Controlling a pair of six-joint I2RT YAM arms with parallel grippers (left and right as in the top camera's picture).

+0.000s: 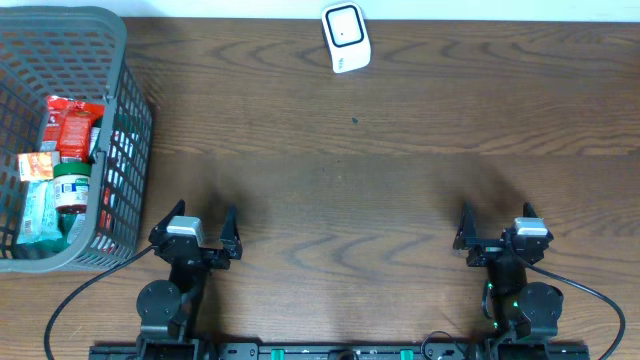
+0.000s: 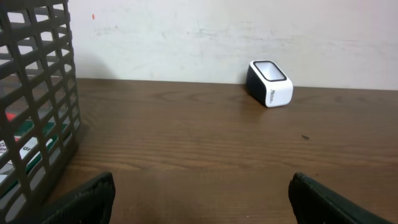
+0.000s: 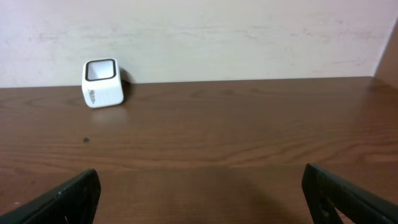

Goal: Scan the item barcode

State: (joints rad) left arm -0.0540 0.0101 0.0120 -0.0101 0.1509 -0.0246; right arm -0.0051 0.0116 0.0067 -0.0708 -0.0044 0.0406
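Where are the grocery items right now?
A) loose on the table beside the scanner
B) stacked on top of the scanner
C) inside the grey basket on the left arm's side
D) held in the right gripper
C: overhead, the items lie inside the grey basket, while the scanner stands apart with nothing on or beside it.

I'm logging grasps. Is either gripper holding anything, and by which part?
Nothing is held. The left gripper and the right gripper are both open and empty; the items lie in the basket.
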